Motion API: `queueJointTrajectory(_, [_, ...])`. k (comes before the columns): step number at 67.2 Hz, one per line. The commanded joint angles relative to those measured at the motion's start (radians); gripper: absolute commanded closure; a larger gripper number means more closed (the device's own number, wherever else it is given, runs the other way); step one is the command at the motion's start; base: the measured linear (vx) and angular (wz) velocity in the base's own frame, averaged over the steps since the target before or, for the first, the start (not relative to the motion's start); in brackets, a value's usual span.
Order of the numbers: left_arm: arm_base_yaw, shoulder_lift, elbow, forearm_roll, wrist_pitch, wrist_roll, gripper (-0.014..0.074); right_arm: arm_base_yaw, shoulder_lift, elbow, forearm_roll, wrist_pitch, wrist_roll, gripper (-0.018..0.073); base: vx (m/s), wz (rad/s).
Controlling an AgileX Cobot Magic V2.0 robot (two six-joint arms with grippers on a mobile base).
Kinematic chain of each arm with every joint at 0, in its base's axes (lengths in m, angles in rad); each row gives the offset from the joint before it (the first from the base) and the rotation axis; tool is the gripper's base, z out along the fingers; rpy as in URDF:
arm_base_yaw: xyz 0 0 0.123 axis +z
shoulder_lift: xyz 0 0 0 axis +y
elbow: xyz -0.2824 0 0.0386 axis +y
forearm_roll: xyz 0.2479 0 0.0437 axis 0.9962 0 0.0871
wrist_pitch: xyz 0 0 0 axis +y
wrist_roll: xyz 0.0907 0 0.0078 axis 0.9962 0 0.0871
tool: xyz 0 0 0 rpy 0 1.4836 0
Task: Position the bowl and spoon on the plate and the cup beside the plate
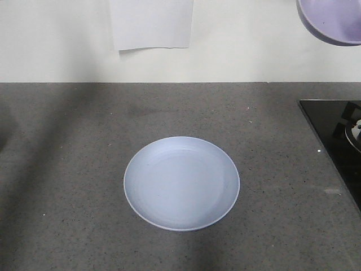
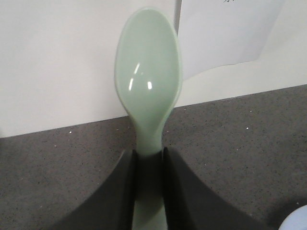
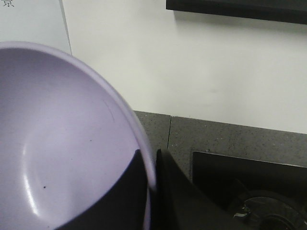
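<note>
Left side first: my left claw (image 2: 149,154) is pinched narrow on the handle of the mint spoon (image 2: 147,81). The spoon's scoop end sticks out ahead of me, over the grey counter (image 2: 240,143) by the white wall. Middle now: the pale blue plate (image 1: 181,183) lies flat on the counter, bare. Over on the right, my right claw (image 3: 150,160) is clamped on the rim of the lilac bowl (image 3: 62,143), one finger inside, one outside. The bowl hangs in the air, well apart from the plate, black hob (image 1: 338,135) down to the right
</note>
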Motion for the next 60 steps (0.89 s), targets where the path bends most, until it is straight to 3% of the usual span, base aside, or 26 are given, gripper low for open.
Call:
queueJointTrajectory(1, [-0.005, -0.031, -0.022, -0.01, -0.07, -0.003, 0.0603, -0.003, -0.027, -0.026, 0.015, -0.082, -0.007, 0.0566, 0.0, 0.0])
queueJointTrajectory(15, [-0.005, -0.031, -0.022, -0.01, -0.077, -0.003, 0.0603, -0.003, -0.027, -0.026, 0.047, -0.085, -0.004, 0.0566, 0.0, 0.0])
queueJointTrajectory(27, [-0.005, -0.031, -0.022, -0.011, -0.091, -0.008, 0.0603, -0.003, -0.025, -0.026, 0.177, -0.083, -0.016, 0.0566, 0.0, 0.0])
queueJointTrajectory(60, [-0.006, 0.021, -0.022, -0.138, -0.057, -0.021, 0.0603, -0.003, 0.132, -0.026, 0.493, 0.181, -0.248, 0.0561, 0.0, 0.0])
